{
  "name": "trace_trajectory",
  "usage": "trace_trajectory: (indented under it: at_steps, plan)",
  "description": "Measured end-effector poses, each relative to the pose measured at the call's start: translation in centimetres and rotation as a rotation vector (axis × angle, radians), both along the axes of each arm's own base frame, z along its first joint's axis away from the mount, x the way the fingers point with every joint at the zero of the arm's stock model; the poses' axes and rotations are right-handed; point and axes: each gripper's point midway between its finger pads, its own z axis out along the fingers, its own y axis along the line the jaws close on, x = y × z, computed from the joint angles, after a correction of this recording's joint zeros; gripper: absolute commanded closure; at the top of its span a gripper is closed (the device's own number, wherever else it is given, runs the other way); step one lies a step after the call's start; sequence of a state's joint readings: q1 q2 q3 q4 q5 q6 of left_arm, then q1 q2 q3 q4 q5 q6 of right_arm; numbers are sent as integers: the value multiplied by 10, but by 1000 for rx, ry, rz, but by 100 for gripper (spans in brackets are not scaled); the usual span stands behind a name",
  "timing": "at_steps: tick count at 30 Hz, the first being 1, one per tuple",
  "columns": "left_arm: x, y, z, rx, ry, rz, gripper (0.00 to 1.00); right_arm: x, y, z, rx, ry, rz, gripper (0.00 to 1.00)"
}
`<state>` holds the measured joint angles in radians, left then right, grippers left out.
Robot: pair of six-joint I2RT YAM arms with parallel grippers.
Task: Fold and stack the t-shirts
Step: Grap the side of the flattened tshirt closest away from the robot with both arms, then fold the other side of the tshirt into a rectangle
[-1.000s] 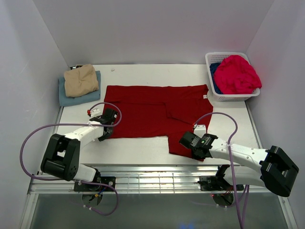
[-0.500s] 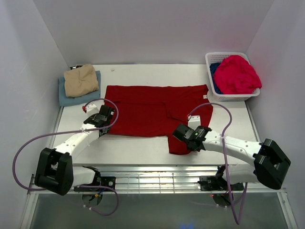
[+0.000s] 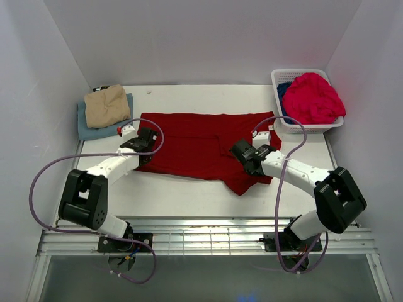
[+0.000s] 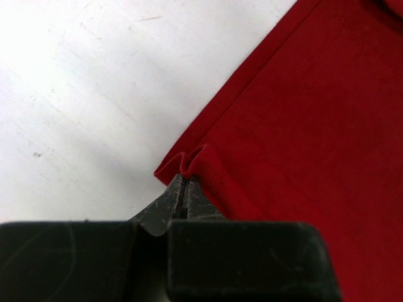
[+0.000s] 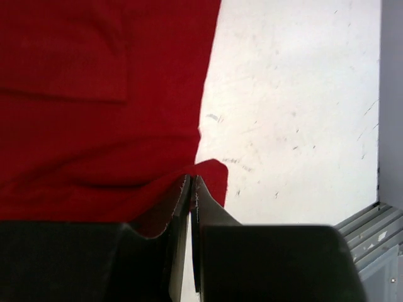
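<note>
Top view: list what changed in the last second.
Both the left hand and right hand, shut on the near edge of the dark red shirt, moved away from the arm bases toward the far side, drawing that edge with them. The tan shirt, light blue shirt and basket with the pinkish-red shirt stayed put.

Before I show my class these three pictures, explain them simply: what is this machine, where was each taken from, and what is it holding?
Two robot arms stand at the near edge of a table. The wide picture looks down from above; each close-up comes from a wrist camera. The left gripper and right gripper each pinch an edge of the dark red shirt spread on it. A tan shirt lies on a light blue shirt; a basket holds two more.
</note>
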<state>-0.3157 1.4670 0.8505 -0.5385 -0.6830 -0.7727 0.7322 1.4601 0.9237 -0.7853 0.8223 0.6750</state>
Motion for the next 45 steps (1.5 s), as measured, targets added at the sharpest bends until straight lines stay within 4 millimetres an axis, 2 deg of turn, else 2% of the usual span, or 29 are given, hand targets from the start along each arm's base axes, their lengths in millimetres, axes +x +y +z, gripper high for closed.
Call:
trace_trajectory:
  at_steps: [6,17,23,27,33,45]
  plan:
    - [33,-1,-6,32,16,-11,100,41,-13,9,-42,-46,-21,92]
    - [96,5,26,49,-85,-27,100,130,11,29,-58,-100,49,92]
    - [118,5,16,79,-62,-58,100,161,10,30,-71,-96,58,92]
    - [118,6,7,89,-30,-75,100,165,5,28,-78,-78,63,92]
    - [123,7,12,87,-48,-79,100,169,2,30,-81,-75,70,92]
    - [121,9,14,89,-60,-89,100,171,-6,32,-86,-74,57,92]
